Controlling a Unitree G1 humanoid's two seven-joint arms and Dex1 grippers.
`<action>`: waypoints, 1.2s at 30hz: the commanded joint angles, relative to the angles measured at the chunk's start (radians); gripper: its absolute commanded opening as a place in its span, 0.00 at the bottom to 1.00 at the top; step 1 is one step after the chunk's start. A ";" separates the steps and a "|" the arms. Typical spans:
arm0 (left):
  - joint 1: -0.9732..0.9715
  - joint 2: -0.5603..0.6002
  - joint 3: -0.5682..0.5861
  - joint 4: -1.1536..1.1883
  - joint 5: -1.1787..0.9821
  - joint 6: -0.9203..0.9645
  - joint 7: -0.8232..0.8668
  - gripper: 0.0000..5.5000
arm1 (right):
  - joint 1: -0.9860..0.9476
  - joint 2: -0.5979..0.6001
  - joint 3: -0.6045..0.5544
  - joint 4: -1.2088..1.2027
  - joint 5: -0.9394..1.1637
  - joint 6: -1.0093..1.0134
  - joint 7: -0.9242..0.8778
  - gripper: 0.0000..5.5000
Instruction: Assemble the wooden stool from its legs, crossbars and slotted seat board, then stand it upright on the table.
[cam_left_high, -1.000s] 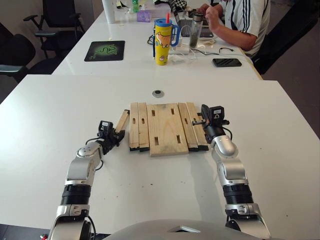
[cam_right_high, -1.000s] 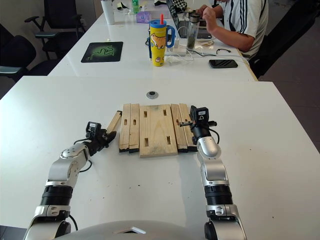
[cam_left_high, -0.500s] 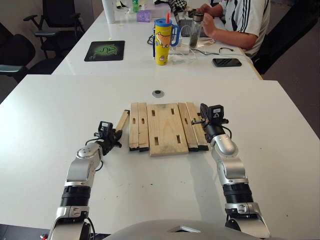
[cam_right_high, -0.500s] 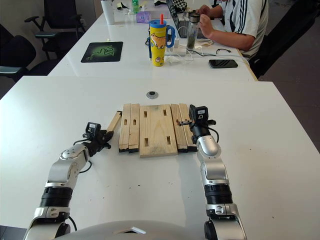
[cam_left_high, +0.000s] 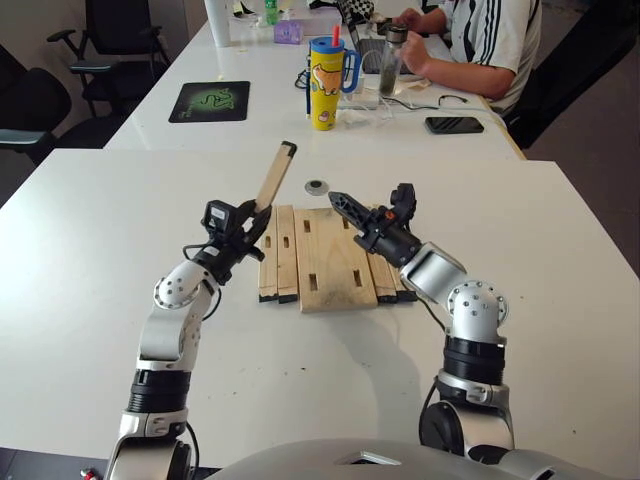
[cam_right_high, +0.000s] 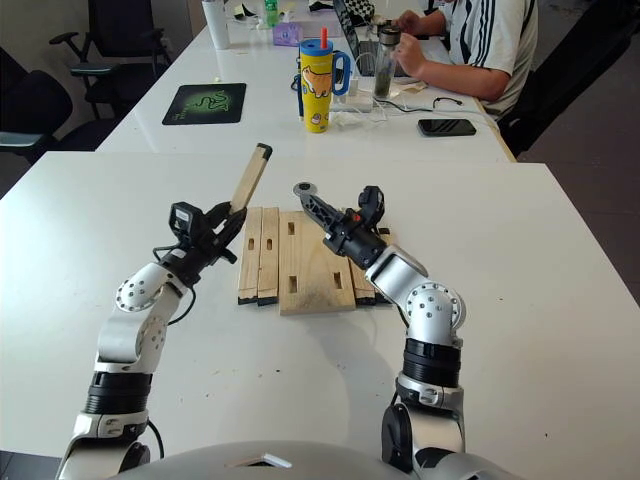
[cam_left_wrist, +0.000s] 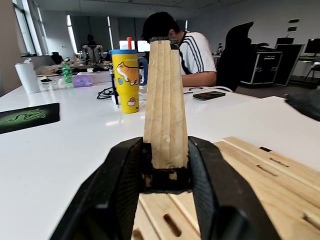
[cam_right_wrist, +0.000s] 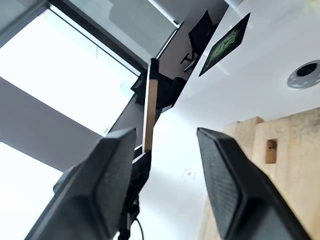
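Stool crossbar clamped at its lower end in the left gripper, held above the table and tilted, free end up and leaning away from the robot. Right gripper with fingers apart and gripping nothing, poised over the slotted seat board and aimed toward the crossbar. Seat board lying flat on the table, with more wooden strips touching it on either side. Likely step: bringing the crossbar across to be joined — best done by keeping the clamp low and firm, steadying the free end with the open gripper, squaring the end to a slot before pressing, and avoiding any knock to the loose strips. Writing: none legible — just a cartoon figure on the yellow cup and a green design on the dark mat, both on the far table.
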 joint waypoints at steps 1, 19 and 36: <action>0.004 0.005 -0.051 -0.058 -0.018 0.005 -0.052 0.24 | -0.031 0.012 -0.035 -0.007 0.120 0.032 -0.108 0.53; 0.054 0.053 -0.133 -0.122 -0.028 0.047 -0.116 0.24 | -0.067 -0.024 -0.021 0.031 0.220 -0.077 -0.198 0.40; 0.055 0.058 -0.140 -0.122 -0.033 0.045 -0.126 0.24 | -0.068 -0.066 -0.005 0.053 0.244 -0.102 -0.164 0.08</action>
